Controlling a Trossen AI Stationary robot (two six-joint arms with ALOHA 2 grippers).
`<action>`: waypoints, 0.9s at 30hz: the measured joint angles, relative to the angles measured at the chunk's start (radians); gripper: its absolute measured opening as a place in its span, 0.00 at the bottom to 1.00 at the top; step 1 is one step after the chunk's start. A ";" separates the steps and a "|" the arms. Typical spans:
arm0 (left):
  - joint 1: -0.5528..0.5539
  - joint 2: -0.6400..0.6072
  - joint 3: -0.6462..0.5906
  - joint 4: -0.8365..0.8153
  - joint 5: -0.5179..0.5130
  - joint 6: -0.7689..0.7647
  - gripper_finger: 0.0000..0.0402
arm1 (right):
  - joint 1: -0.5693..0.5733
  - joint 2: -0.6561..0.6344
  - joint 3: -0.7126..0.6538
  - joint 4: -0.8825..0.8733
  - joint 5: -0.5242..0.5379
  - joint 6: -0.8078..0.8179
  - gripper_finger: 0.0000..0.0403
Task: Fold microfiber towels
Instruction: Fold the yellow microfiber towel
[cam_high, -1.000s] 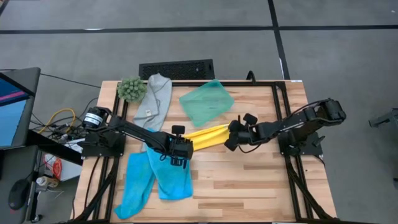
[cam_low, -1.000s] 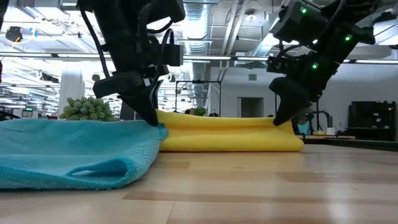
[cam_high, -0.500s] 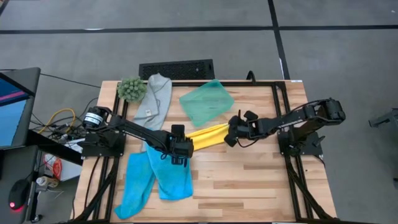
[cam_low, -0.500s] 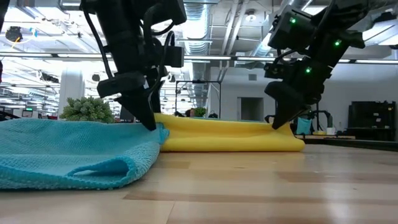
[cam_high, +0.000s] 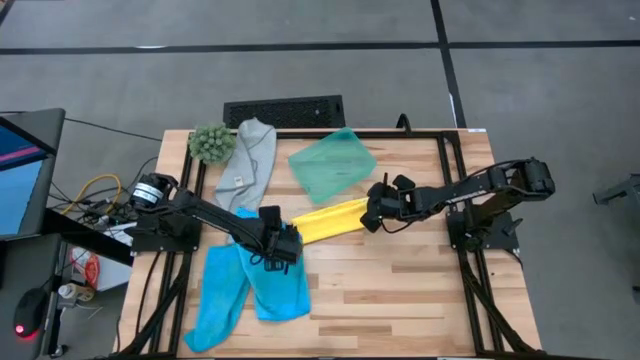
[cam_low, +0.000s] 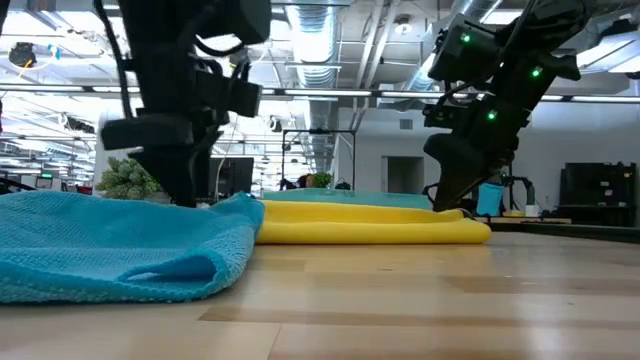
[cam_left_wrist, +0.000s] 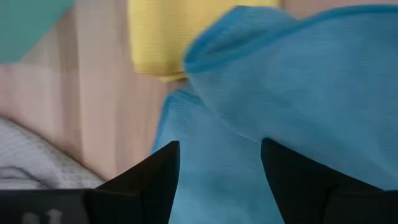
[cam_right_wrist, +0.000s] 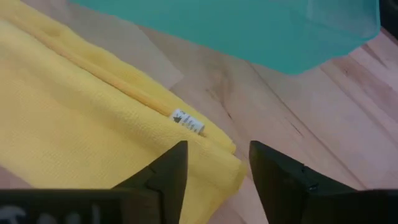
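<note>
The yellow towel (cam_high: 326, 220) lies on the table as a folded strip, its left end at the edge of a sky-blue towel (cam_high: 272, 287). A second blue towel (cam_high: 218, 297) lies beside the first, and the grey towel (cam_high: 248, 160) lies at the far left. My left gripper (cam_left_wrist: 217, 180) stands open over the first blue towel (cam_left_wrist: 292, 93), just left of the yellow towel's end (cam_left_wrist: 163, 37). My right gripper (cam_right_wrist: 217, 174) stands open just over the yellow towel's right end (cam_right_wrist: 205, 155), where a small white tag (cam_right_wrist: 186, 121) shows.
A translucent teal tray (cam_high: 332, 163) sits beyond the yellow towel, and a fuzzy green plant ball (cam_high: 211, 143) stands at the far left corner. A black keyboard (cam_high: 284, 110) lies past the table's far edge. Bare wood (cam_high: 400, 290) shows at the near right.
Both grippers have opened and let go of the yellow towel, whose raised ends have sunk flat onto the table. My left gripper has moved toward the table's left, over the blue towel. My right gripper has stayed at the yellow towel's right end.
</note>
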 joint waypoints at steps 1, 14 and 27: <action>-0.013 0.000 0.000 0.001 0.000 -0.012 0.55 | 0.011 -0.015 0.000 0.003 0.004 0.000 0.50; -0.177 -0.010 -0.208 0.162 0.042 -0.327 0.55 | 0.188 -0.007 -0.069 0.317 0.078 -0.001 0.43; -0.363 -0.021 -0.202 -0.106 0.106 -0.635 0.55 | 0.150 0.268 -0.076 0.462 0.089 0.031 0.34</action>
